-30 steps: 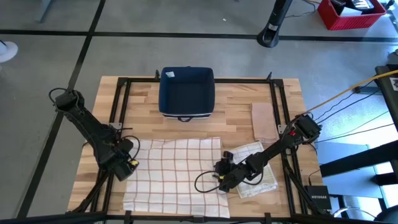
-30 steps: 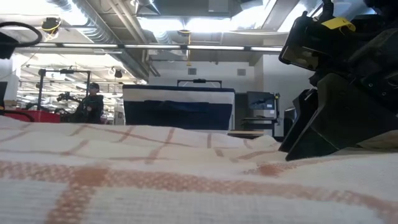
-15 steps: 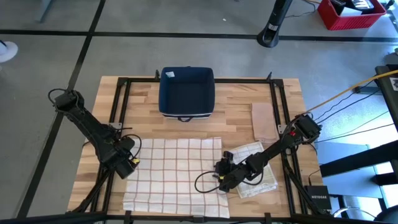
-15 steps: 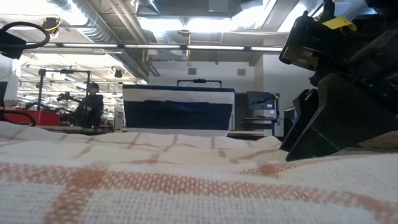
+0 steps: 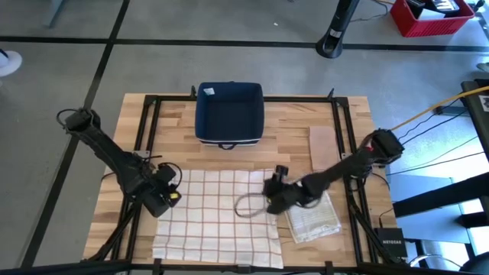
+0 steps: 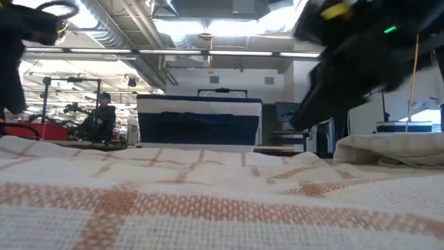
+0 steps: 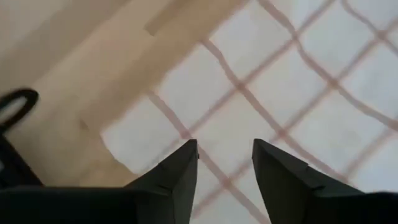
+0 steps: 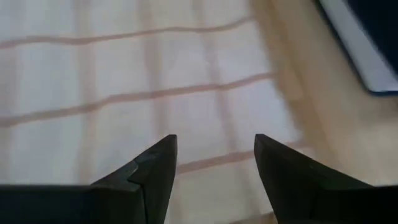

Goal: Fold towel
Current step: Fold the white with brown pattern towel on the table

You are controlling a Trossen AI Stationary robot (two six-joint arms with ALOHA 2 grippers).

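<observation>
Overhead and wrist views of a two-arm station at a wooden counter (image 5: 298, 126). The left gripper (image 5: 170, 186) sits at the left edge of the checked towel (image 5: 218, 214), near its far left corner. In the left wrist view its fingers (image 7: 177, 177) stand apart with a clear gap between them, nothing held; beneath them lies the towel's corner (image 7: 115, 140) and, beyond it, bare wood. The towel itself, white with thin red-brown lines, lies spread flat on the near middle of the counter; the low view looks level across its weave (image 6: 208, 208).

Behind the towel, toward the far edge of the counter, rests a dark blue bin (image 5: 229, 113), apart from the cloth; in the low view it shows as a dark band (image 6: 200, 119) past the towel.

The right gripper (image 5: 273, 191) hangs over the right edge of the towel, near its far right corner. In the right wrist view its fingers (image 8: 155, 168) are spread wide, empty, with the towel's grid (image 8: 143, 99) beneath them and a corner of the bin (image 8: 373, 37) farther off. A loop of cable (image 5: 246, 205) lies over the towel beside this gripper.

Right of the towel, a second, folded cloth (image 5: 313, 218) lies partly under the right arm. Farther right and back, a brown card (image 5: 324, 147) lies flat on the wood.
</observation>
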